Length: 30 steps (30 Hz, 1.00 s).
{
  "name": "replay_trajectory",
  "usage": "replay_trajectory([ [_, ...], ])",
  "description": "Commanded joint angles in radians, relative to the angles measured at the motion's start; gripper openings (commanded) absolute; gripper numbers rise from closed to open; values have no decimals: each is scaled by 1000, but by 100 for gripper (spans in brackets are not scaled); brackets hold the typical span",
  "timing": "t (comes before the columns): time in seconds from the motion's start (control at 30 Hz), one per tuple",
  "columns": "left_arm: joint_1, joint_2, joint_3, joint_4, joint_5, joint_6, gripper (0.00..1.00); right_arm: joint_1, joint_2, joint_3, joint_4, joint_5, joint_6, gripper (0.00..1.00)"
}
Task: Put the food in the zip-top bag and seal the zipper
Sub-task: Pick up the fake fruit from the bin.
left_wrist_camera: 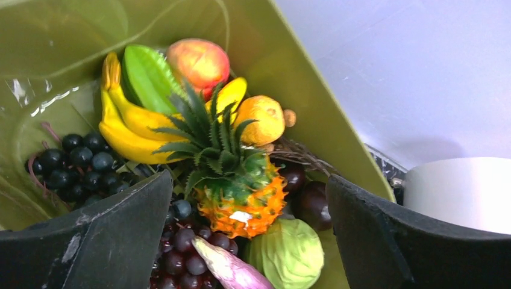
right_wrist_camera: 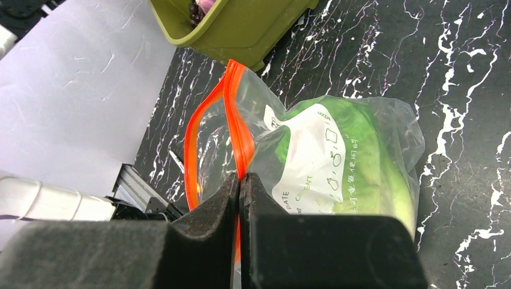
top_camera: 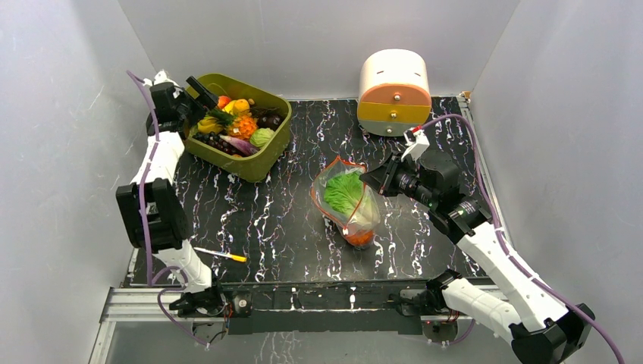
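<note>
Right gripper pinches the zipper of the bag, which lies mid worktop holding lettuce and 1 orange piece; left gripper spread over food in the bin

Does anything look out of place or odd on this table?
A stray pen lies by the near edge of the table; it seems to play no part in bagging. Nothing is spilled: the bag holds lettuce, its mouth gaping, and the right tool is shut on the zipper.
</note>
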Motion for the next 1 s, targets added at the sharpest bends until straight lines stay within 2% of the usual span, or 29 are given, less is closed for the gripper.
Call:
replay_trajectory([
  [0.0,9,62,52,-13,30,-25,98,-1,-21,13,50,-3,4,0],
  [0.2,12,135,85,43,40,-49,98,0,-4,12,66,-7,2,0],
  [0.57,26,307,191,63,105,-103,81,0,37,32,78,-4,-8,0],
  [0.67,26,334,207,80,133,-109,73,0,52,39,84,-3,-8,0],
  [0.83,26,348,219,124,181,-101,49,0,83,54,95,-8,-12,0],
  [0.93,26,338,217,130,190,-85,27,0,96,61,99,-10,-15,0],
  [0.97,26,331,212,132,189,-79,17,0,99,61,100,-10,-15,0],
])
